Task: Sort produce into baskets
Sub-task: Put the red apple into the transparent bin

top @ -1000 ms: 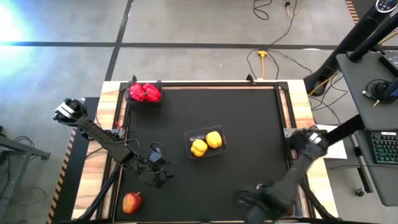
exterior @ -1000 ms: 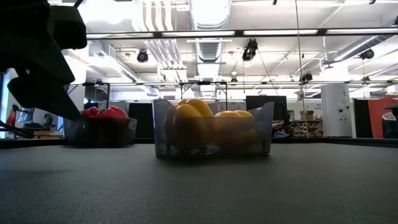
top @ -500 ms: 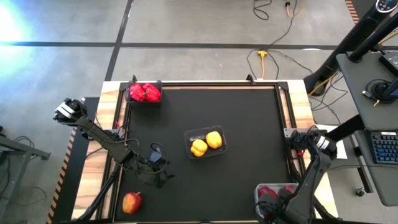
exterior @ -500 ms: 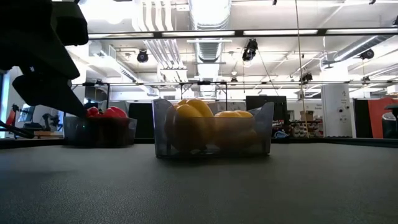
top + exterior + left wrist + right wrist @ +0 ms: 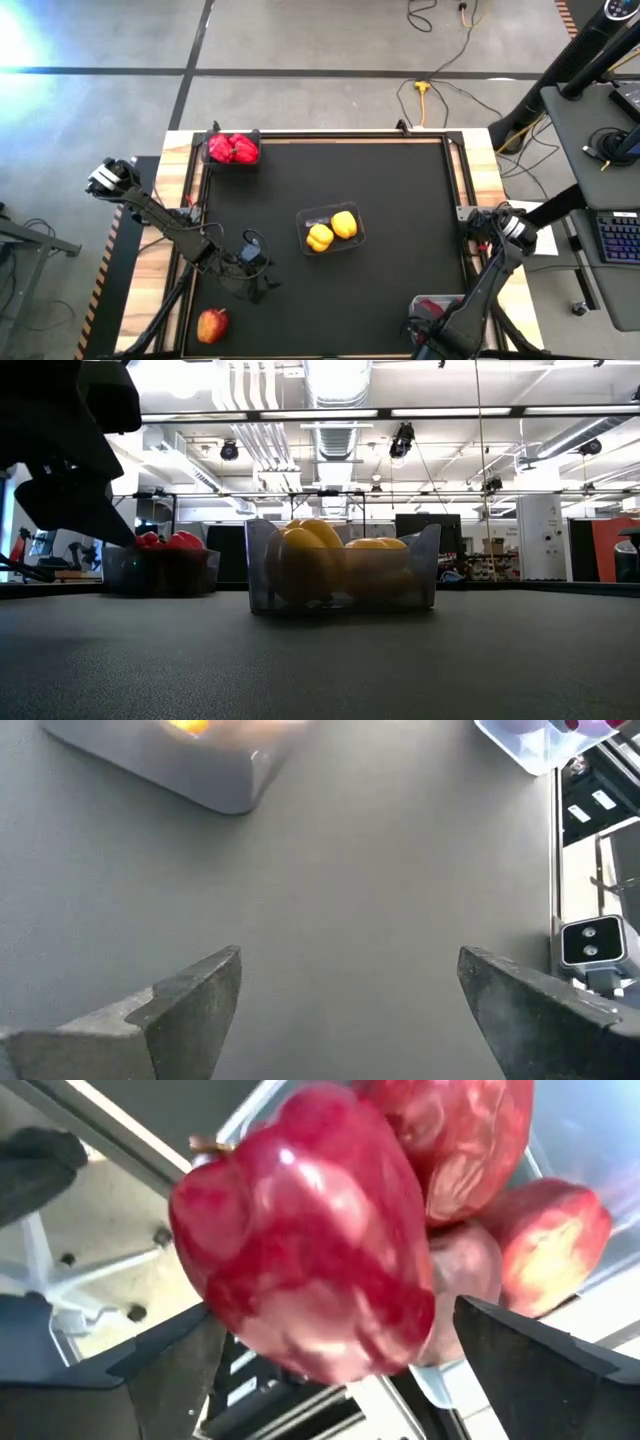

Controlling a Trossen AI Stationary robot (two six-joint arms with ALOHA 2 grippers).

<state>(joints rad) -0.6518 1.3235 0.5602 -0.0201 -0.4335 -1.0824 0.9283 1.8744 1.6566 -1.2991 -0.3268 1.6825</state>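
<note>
My right gripper (image 5: 432,326) hovers over a clear tub (image 5: 424,302) of dark red apples at the table's near right corner. In the right wrist view its fingers stand wide apart (image 5: 340,1330) on either side of a tilted apple (image 5: 310,1240). That apple lies against the other apples (image 5: 540,1250) in the tub. My left gripper (image 5: 260,285) is open and empty (image 5: 350,990) low over the mat. A loose apple (image 5: 211,325) rests on the mat near the near left corner. Red peppers fill the dark tub (image 5: 232,148), and yellow peppers (image 5: 331,230) sit in the middle clear tub. My right gripper's fingers flank the tilted apple from above. A thin gap shows beside one fingertip (image 5: 470,1320), and the apple's edge meets the other (image 5: 205,1340) in the picture. I cannot tell whether either finger touches it.
The black mat is framed by a raised rail and wooden borders (image 5: 175,200). In the low view the yellow-pepper tub (image 5: 340,575) stands mid-table, the red-pepper tub (image 5: 165,565) is farther back to its left, and my left arm (image 5: 60,450) hangs in front. Open mat lies across the far and right parts.
My right gripper has swung along the near edge toward the table's right edge and come in over the clear apple tub, which was hidden under the arm at first and then uncovered.
</note>
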